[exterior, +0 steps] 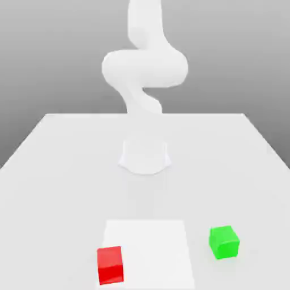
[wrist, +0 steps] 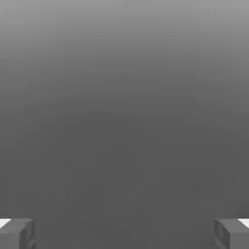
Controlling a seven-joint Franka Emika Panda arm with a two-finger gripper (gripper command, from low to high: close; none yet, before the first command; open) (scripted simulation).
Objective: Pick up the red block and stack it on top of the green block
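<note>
Standing wide open, the two-finger gripper (wrist: 124,233) is empty in the hand view, its two fingers (wrist: 29,234) well apart with just a plain grey gradient between them. So yeah, it's not gripping or touching either block.

As for the red block (exterior: 110,265), it's down in the lower part of the exterior view, off toward the exterior view's left. Small, super bright red cube with plain matte faces, and the front face looks a touch darker than the top. It sits flat, overlapping the left edge of a pale white square patch (exterior: 153,249) on the light grey tabletop (exterior: 68,181).

The green block (exterior: 224,242) is over toward the exterior view's right, a bit higher up in the frame, on the tabletop just beside the patch. Pretty much the same size as the red one, bright green, plain faces, turned so a flat face pretty much points at the camera. The two cubes are well apart, with most of the patch between them.

The white Franka Panda arm (exterior: 145,68) comes up from its base (exterior: 145,158) around the middle of the frame and runs up to the top edge, bent partway, with both cubes lower in the picture than the base.
</note>
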